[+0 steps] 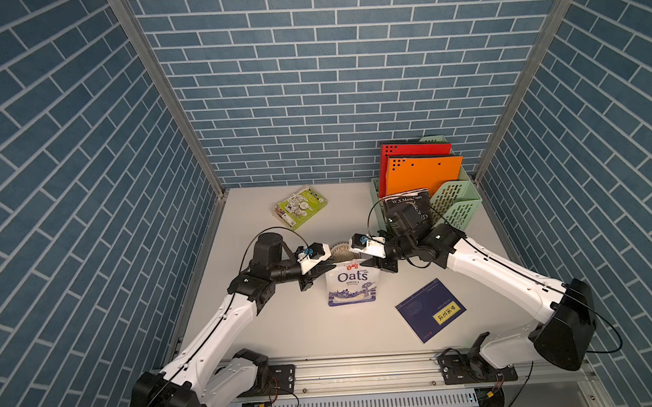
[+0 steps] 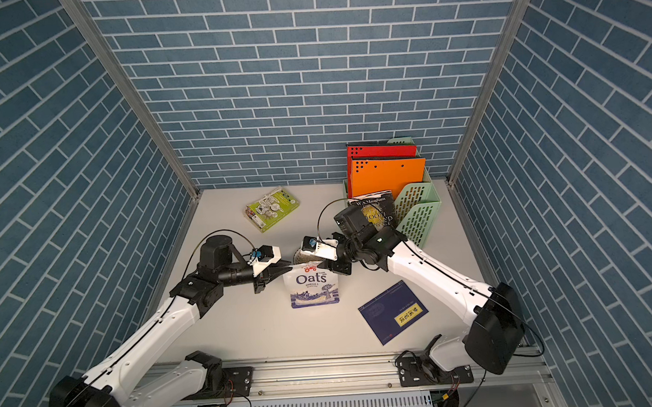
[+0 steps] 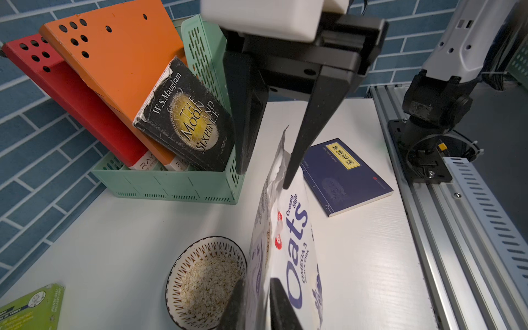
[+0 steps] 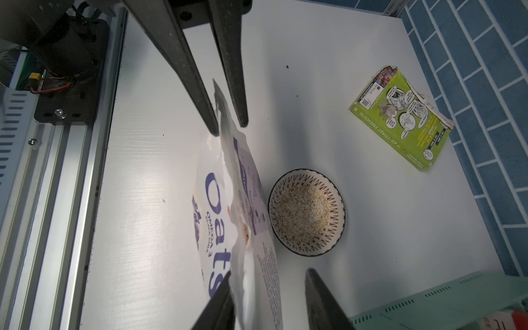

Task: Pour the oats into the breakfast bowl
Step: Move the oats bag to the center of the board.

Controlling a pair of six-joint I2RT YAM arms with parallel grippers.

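The white Oats pouch (image 1: pixel 352 287) (image 2: pixel 313 289) stands upright mid-table, its torn top up. Right behind it sits the breakfast bowl (image 1: pixel 340 253) (image 2: pixel 300 256), and the wrist views show its patterned wall (image 3: pixel 194 251) (image 4: pixel 334 200) around pale oats (image 3: pixel 208 280) (image 4: pixel 303 214). My left gripper (image 1: pixel 333 266) (image 3: pixel 258 305) straddles the pouch's top left corner with its jaws slightly apart. My right gripper (image 1: pixel 366 263) (image 4: pixel 268 300) is open at the top right corner; one finger touches the pouch (image 4: pixel 217 217), the other stands well clear.
A green-covered book (image 1: pixel 301 207) lies at the back left and a dark blue book (image 1: pixel 431 310) at the front right. A mint file rack (image 1: pixel 451 205) with red and orange folders and a black book stands back right, close behind the right arm. An aluminium rail (image 1: pixel 363 363) runs along the front.
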